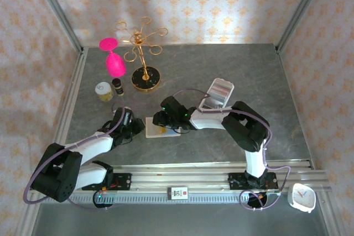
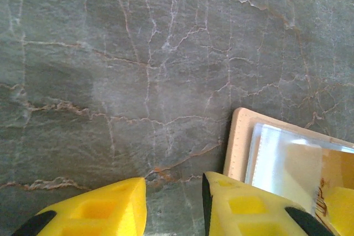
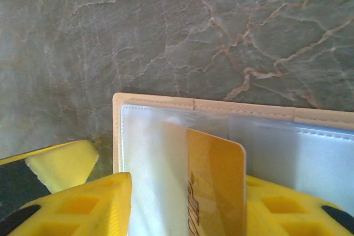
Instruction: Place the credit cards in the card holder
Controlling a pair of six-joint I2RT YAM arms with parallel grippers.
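Right claw point(image 3: 185, 187) standing apart, yellow foam pads straddling a glossy gold card point(image 3: 218, 175) | card sitting partway in the clear sleeve of the beige stitched card holder point(image 3: 221, 105) | left claw point(image 2: 174, 187) gaping narrowly, empty, at the holder's corner | veined grey stone table point(image 3: 166, 26) lying around | shallow open box point(image 1: 220, 91) sitting beyond.

Soft, even light; a bright patch washes the back wall point(image 1: 210, 15). In wrist views the table point(image 2: 138, 70) is sharp, near fingers point(image 2: 99, 211) blurred, the holder point(image 3: 149, 131) glares.
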